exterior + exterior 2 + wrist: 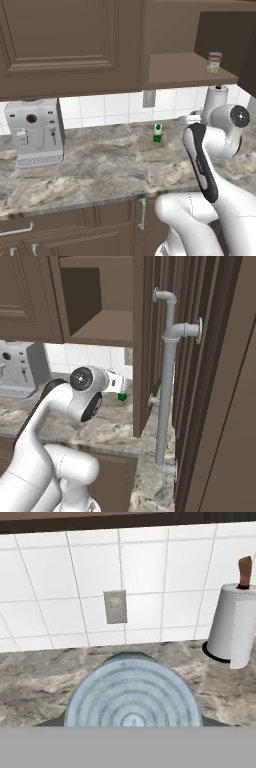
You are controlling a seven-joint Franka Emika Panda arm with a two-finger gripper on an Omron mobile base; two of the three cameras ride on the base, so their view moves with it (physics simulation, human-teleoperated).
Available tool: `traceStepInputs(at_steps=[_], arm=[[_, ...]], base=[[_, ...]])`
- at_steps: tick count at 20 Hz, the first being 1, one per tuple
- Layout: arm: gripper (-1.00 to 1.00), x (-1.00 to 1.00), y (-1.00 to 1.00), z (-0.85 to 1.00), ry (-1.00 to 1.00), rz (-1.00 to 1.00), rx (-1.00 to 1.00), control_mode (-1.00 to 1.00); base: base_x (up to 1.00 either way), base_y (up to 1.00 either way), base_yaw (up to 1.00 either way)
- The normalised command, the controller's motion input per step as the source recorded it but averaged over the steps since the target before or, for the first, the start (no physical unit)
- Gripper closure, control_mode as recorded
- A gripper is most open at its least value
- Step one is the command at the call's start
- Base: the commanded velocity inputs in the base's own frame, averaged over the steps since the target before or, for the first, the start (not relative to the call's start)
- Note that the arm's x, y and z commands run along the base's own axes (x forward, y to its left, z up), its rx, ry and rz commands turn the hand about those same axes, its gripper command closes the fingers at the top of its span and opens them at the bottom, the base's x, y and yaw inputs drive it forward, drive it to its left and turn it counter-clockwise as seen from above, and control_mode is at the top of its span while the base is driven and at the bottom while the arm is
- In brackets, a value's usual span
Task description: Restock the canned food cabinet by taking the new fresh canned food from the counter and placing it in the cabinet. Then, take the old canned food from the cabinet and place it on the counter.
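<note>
On the far left of the counter (100, 165) an espresso machine (35, 131) is standing against the tiled wall, well apart from everything the task concerns. Moving right, a green-and-white bottle (157, 133) is sitting near the backsplash below a wall outlet (115, 606). Further right, the open cabinet (190, 67) is showing its flat shelf, and the old canned food (214, 62) is standing upright near the shelf's right end. Below it a paper towel roll (235, 624) is standing on the counter.

In the hand view, the ribbed silvery top of the new fresh canned food (132, 694) is sitting right up against the camera, low over the marble. That closeness suggests the gripper is holding it, but the fingers are hidden, so whether they are clamped on the can cannot be told.

From here the lift to the shelf looks like the risky part. The can could be clipping the shelf's front edge if raised too close in, and a wide swing could be knocking the red-labelled can over. A loose hold could be letting the squat can slip.
</note>
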Motion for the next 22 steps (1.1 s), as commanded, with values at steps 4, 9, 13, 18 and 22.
traceStepInputs(at_steps=[4, 9, 13, 18, 22], arm=[[1.0, -0.03, 0.0, 1.0, 0.16, 0.01, -0.23, -1.0], [1.0, -0.07, 0.0, 1.0, 0.27, 0.04, -0.23, -1.0], [1.0, 0.03, 0.0, 0.86, 0.19, 0.06, -0.09, -1.0], [1.0, 0.1, -0.02, 0.02, -0.06, 0.0, 0.02, -1.0], [1.0, 0.24, -0.1, 0.04, -0.12, 0.05, 0.1, -1.0]], base=[[0.0, 0.0, 0.0], [0.0, 0.0, 0.0], [0.0, 0.0, 0.0], [0.0, 0.0, 0.0], [0.0, 0.0, 0.0]])
